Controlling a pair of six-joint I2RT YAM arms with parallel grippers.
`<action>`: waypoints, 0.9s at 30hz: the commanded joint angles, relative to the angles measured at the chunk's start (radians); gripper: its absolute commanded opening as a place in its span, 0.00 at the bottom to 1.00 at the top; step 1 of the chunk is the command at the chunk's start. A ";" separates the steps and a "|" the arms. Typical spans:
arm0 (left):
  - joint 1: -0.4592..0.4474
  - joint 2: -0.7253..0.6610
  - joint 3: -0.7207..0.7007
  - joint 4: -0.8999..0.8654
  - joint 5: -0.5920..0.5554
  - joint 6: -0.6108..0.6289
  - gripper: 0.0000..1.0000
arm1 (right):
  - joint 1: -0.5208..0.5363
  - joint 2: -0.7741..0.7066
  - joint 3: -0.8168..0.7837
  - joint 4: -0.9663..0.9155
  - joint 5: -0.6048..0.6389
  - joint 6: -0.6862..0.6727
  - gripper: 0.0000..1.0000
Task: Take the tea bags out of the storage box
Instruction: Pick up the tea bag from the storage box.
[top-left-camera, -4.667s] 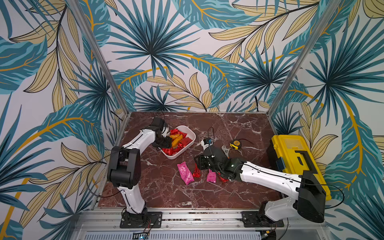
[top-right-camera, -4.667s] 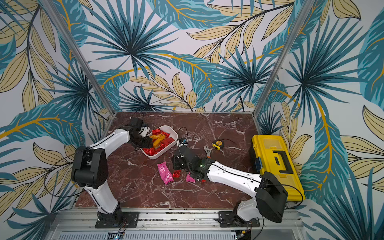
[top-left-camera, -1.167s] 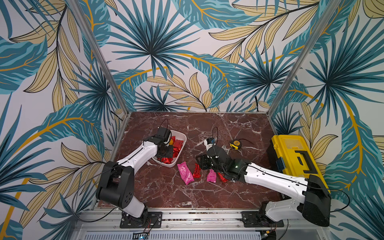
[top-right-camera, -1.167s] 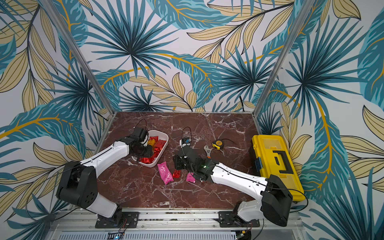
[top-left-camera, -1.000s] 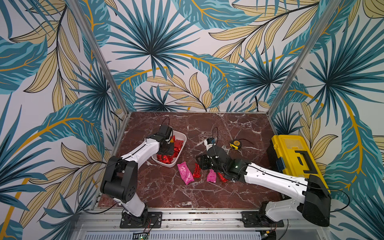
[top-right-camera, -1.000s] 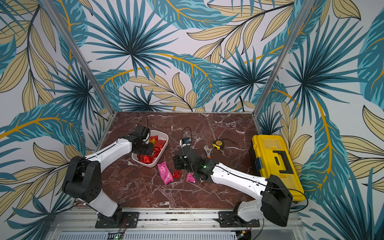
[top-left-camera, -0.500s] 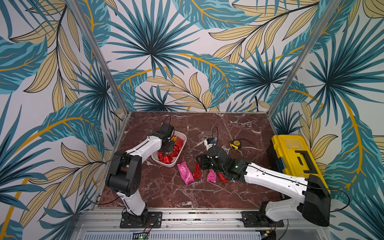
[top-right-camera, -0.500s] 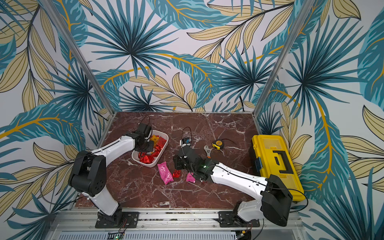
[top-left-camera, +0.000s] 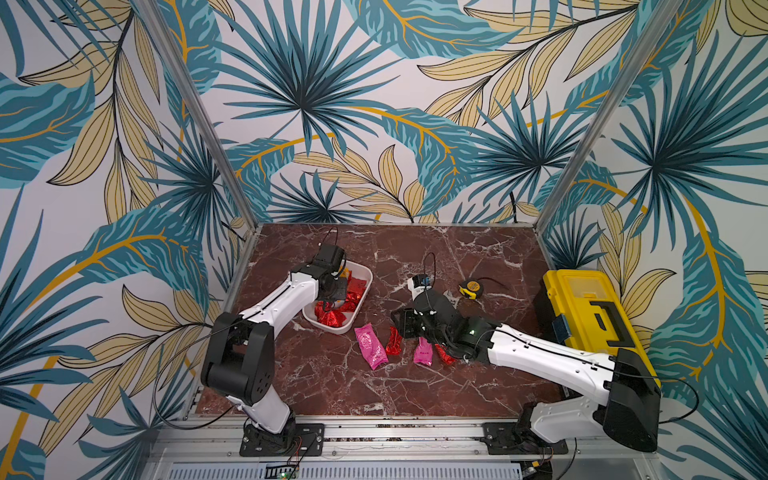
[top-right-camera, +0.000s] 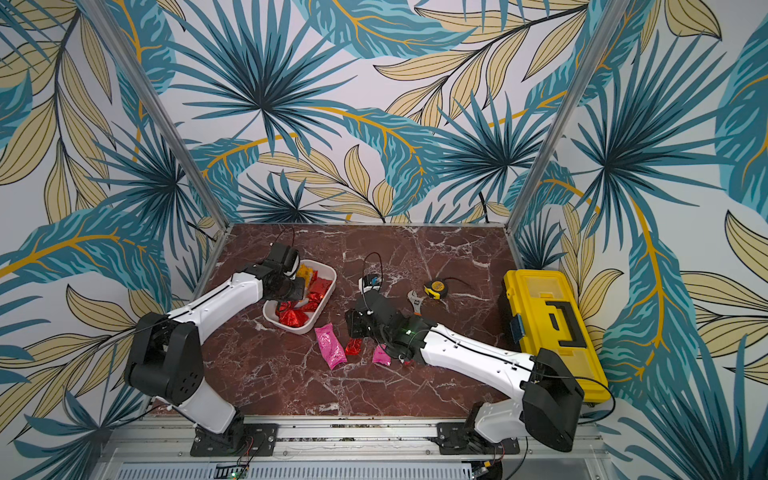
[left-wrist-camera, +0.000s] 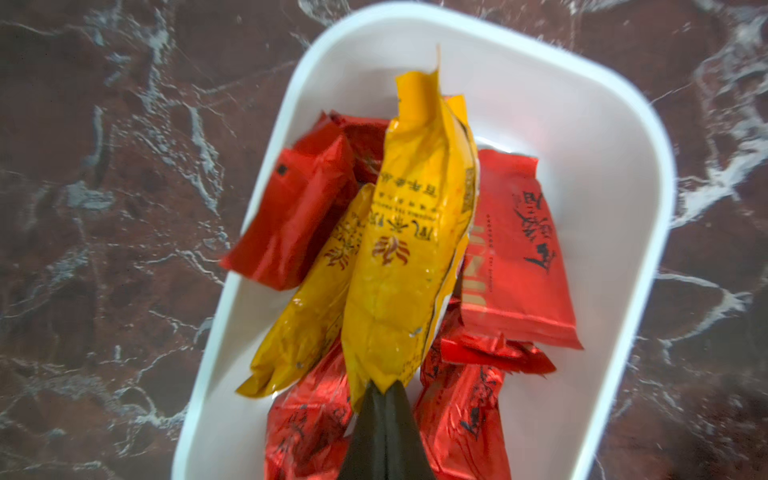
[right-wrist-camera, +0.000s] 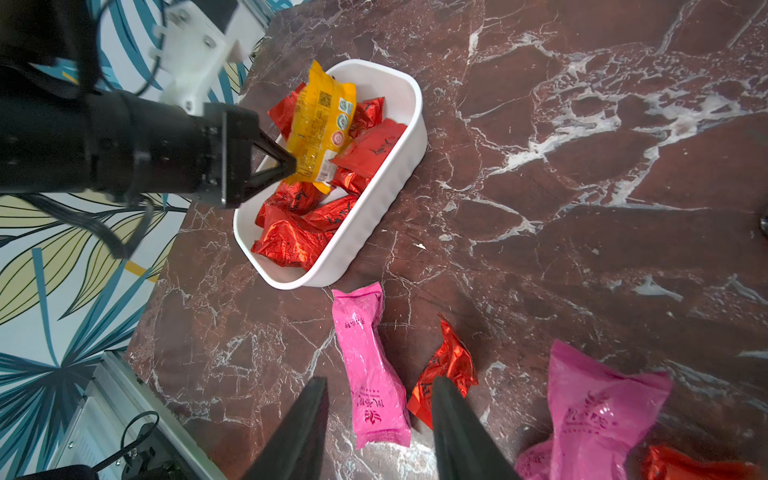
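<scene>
One white storage box (right-wrist-camera: 378, 208). Two orange-yellow tea bags (left-wrist-camera: 411, 232), two pink tea bags (right-wrist-camera: 374, 365), two red tea bags (right-wrist-camera: 446, 365) loose on the tabletop (top-left-camera: 415, 249), at least six more red ones crowded in the box. One yellow toolbox (top-left-camera: 582, 307), one tape measure (top-right-camera: 435, 286), one wrench (top-right-camera: 415, 300).

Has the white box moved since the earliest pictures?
Yes. The box has slid nearer to the camera and turned a little. Its near end now lies beside the top of the long pink sachet, which stayed in place.
</scene>
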 joint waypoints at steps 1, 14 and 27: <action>0.004 -0.084 0.021 -0.023 0.001 -0.011 0.00 | -0.002 0.016 0.019 -0.005 0.001 -0.005 0.46; 0.002 -0.369 -0.076 -0.006 0.304 0.021 0.00 | -0.116 0.041 0.058 0.194 -0.318 0.031 0.59; -0.001 -0.595 -0.236 0.186 0.812 -0.028 0.00 | -0.247 0.036 0.118 0.312 -0.624 -0.039 0.74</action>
